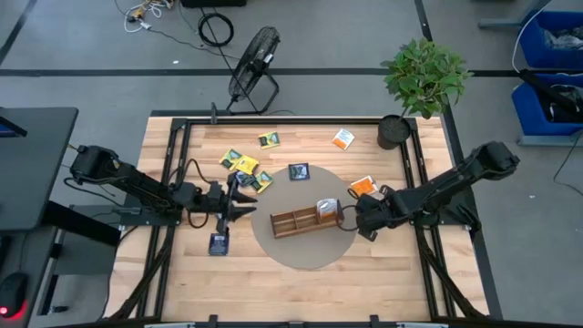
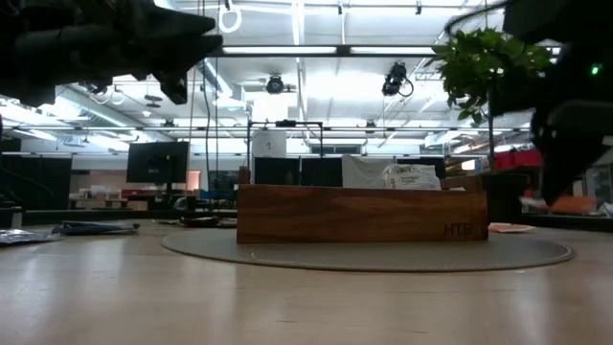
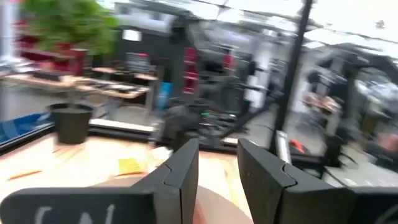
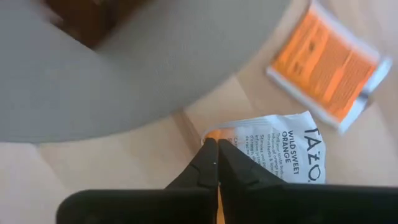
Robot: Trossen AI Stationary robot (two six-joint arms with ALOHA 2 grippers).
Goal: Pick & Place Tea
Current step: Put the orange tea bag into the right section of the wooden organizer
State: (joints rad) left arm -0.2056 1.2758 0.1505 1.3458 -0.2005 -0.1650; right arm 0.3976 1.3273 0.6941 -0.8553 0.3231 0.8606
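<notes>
Right wrist view: right gripper [image 4: 217, 163] pinched shut on orange-and-white Tazo sachet [image 4: 273, 146]; wooden tray [image 1: 305, 219] lies just leftward on round mat [image 1: 301, 251]; left gripper [image 1: 239, 201] half-open, empty.

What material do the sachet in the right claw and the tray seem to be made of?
Sachet: probably thin matte paper; it is flat, white and printed with text. Tray: apparently wood with a smooth brown finish; grain lines show on its side.
</notes>
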